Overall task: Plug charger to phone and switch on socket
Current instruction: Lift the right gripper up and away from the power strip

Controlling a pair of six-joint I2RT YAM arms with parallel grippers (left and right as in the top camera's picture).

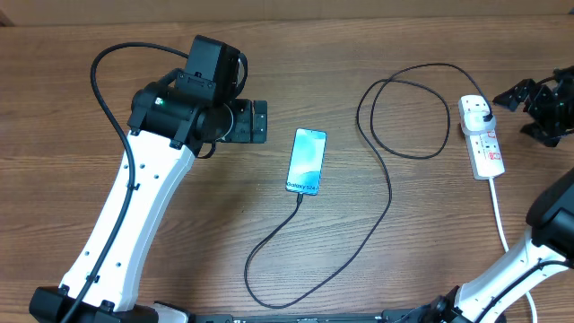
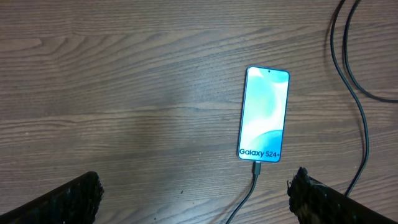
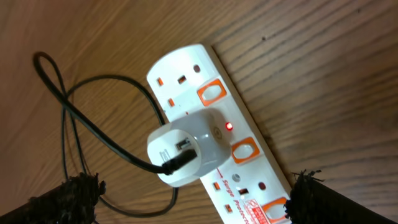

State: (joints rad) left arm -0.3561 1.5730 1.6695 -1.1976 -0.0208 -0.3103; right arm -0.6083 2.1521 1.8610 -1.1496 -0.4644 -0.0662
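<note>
— From above, where's the phone [image 1: 306, 161]?

— Flat on the table [image 1: 430, 260], screen up. The charger [image 1: 391, 190] looks plugged into its bottom edge and loops right to the socket [image 1: 484, 139]. The left gripper [image 1: 258, 121] hangs just beside the phone, the left arm [image 1: 134, 224] reaching in from the near edge; the right gripper [image 1: 531, 115] sits near the socket.

— Left wrist?

— Fingers [image 2: 74, 199] spread wide, empty, phone [image 2: 264, 115] ahead. It's slim, probably slick; the charger is limp, so I'd take its stiff tip.

— Right wrist?

— Fingers [image 3: 68, 199] wide apart, holding nothing, above the socket [image 3: 249, 168]. A red lamp [image 3: 229, 126] glows beside the white adapter [image 3: 186, 149]. The socket looks light; pressing a switch [image 3: 210, 92] could shove it.
</note>
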